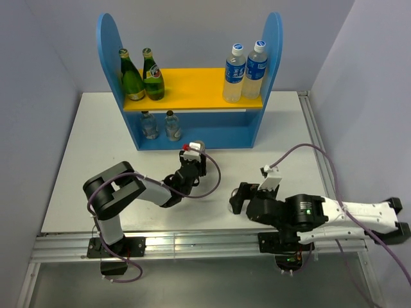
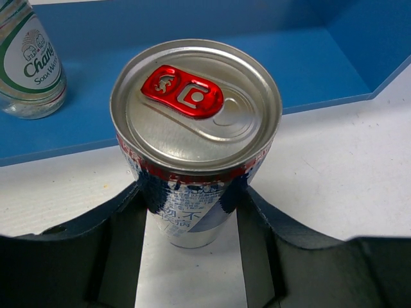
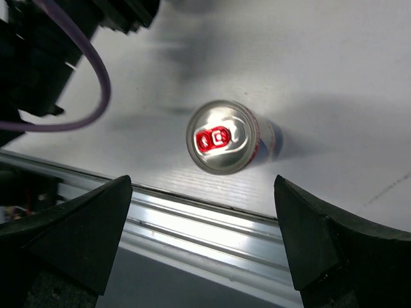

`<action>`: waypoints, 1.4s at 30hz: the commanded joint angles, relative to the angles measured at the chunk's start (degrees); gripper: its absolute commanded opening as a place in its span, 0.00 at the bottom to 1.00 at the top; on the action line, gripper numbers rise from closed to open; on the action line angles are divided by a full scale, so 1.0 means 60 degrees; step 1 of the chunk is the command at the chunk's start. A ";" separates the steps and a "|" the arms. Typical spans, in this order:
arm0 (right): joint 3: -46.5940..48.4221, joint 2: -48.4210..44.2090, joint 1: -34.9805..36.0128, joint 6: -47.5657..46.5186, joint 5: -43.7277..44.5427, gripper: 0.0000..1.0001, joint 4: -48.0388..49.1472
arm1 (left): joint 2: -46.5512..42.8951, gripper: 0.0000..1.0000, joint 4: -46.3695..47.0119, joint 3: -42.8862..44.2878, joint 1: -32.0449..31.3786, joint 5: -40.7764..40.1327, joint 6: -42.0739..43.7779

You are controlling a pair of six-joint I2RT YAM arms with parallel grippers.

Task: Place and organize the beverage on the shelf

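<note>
Gripping the can [image 2: 196, 122] mid-wall, our left gripper [image 2: 192, 196] pinches it; we judge it light, slick and easily dented. The shelf [image 2: 308, 64] lies at 12 o'clock, and the right gripper [image 3: 202, 186] gapes empty.

Left gripper [image 1: 192, 156] holds a small silver-topped can [image 1: 199, 147] between its fingers, blue two-level shelf [image 1: 221, 136] just beyond the fingertips, short clear bottles [image 1: 149, 125] inside.

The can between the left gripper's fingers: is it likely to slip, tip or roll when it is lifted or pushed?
The can is smooth shiny metal, so it may slip unless the left gripper squeezes firmly. It looks unopened, so it is probably full and heavy for its size. Upright on a narrow base, it could tip if pushed high, then roll.
</note>
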 commanded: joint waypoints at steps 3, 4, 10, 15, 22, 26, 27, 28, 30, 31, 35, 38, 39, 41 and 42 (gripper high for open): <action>0.0603 0.1492 0.1631 0.4018 0.2102 0.99 -0.2756 | -0.0552 0.00 0.0694 0.0524 0.0370 0.0418 0.0174; 0.0589 0.1670 0.1719 0.4241 0.2073 1.00 -0.2847 | -0.0552 0.00 0.0664 0.0568 0.0472 0.0564 0.0188; -0.0289 0.1732 0.1984 0.4727 0.1867 1.00 -0.2161 | -0.0567 0.00 0.0372 0.1227 0.0809 0.1033 0.0481; -0.1256 0.1160 0.1984 0.4317 0.2087 1.00 -0.0916 | -0.0172 0.00 -0.0023 0.2281 0.1044 0.1473 0.0701; -0.1828 0.1349 0.1984 0.4053 0.2219 1.00 0.0067 | 0.1232 0.00 -0.0433 0.3863 0.1732 0.2191 0.0716; -0.1989 0.1350 0.1984 0.3950 0.2278 1.00 0.0301 | 0.2069 0.00 -0.0698 0.4858 0.2069 0.2440 0.0643; -0.2018 0.1306 0.1984 0.3950 0.2292 1.00 0.0302 | 0.2346 0.00 -0.0756 0.4991 0.2200 0.2484 0.0570; -0.2048 0.1262 0.1984 0.3950 0.2321 1.00 0.0331 | 0.2464 0.00 -0.0844 0.5123 0.2245 0.2557 0.0540; -0.2150 0.1116 0.1984 0.3935 0.2351 1.00 0.0375 | 0.2786 0.00 -0.0961 0.5387 0.2376 0.2601 0.0467; -0.2194 0.1057 0.1984 0.3921 0.2351 1.00 0.0418 | 0.2889 0.00 -0.1034 0.5490 0.2406 0.2660 0.0467; -0.2384 0.0852 0.1969 0.3790 0.2453 1.00 0.0608 | 0.3110 0.00 -0.1343 0.5915 0.2538 0.2865 0.0408; -0.2458 0.0881 0.1969 0.3599 0.2453 1.00 0.0886 | 0.3140 0.22 -0.1606 0.6018 0.2553 0.2996 0.0393; -0.2458 0.0939 0.1969 0.3599 0.2468 1.00 0.0946 | 0.3110 0.32 -0.1592 0.6004 0.2553 0.2997 0.0379; -0.2487 0.1071 0.1969 0.3511 0.2468 1.00 0.1106 | 0.3052 0.56 -0.1519 0.5843 0.2553 0.3026 0.0350; -0.2487 0.1115 0.1969 0.3511 0.2483 1.00 0.1165 | 0.2994 0.70 -0.1490 0.5799 0.2553 0.3041 0.0335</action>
